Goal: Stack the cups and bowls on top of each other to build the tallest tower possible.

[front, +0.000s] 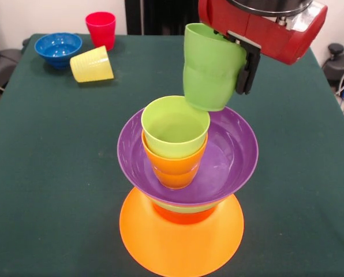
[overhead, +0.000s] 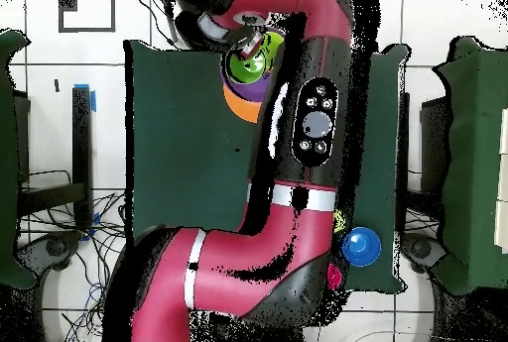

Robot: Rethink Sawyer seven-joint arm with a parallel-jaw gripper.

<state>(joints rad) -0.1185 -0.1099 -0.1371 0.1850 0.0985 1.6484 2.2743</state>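
The tower stands near the table's front edge: a wide orange bowl (front: 181, 245) upside down as base, a small red-orange bowl (front: 183, 214), a sliver of green bowl (front: 186, 206), then the purple bowl (front: 224, 161) upright. An orange cup (front: 175, 170) stands in the purple bowl with a lime green cup (front: 175, 127) nested in it. My gripper (front: 231, 69) is shut on a green cup (front: 209, 66) and holds it tilted, just above and to the right of the lime cup. In the overhead view the gripper (overhead: 253, 51) and green cup (overhead: 240, 61) sit over the purple bowl (overhead: 248, 83).
A blue bowl (front: 58, 49), a red cup (front: 100, 29) and a pale yellow cup (front: 92, 63) lying on its side are at the table's far left corner. In the overhead view the arm (overhead: 313, 130) covers much of the table; the blue bowl (overhead: 360, 247) shows beside it.
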